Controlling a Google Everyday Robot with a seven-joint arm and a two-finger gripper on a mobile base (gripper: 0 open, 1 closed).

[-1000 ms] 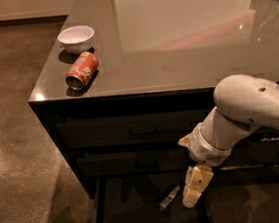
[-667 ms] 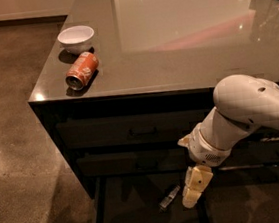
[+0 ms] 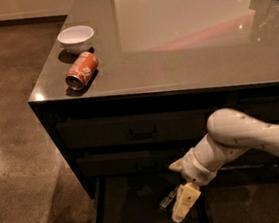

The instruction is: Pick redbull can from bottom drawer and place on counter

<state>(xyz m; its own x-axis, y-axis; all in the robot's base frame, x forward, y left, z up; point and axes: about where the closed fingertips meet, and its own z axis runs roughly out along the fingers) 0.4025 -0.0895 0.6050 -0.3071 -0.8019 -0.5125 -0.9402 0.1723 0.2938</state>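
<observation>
Two cans are in view, but only the slim silvery redbull can (image 3: 168,199) counts. It lies on its side on the dark floor of the open bottom drawer (image 3: 121,211), so the arm (image 3: 233,140) reaches down past the shut drawers above, while the orange can (image 3: 81,70) and white bowl (image 3: 76,38) sit close together on the counter (image 3: 175,69). The gripper (image 3: 185,204) hangs inside the drawer just beside the redbull can, open — whether it touches the can, I cannot tell.

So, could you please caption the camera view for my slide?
Tool over the open bottom drawer, beside the redbull can; counter holds orange can, bowl.
</observation>
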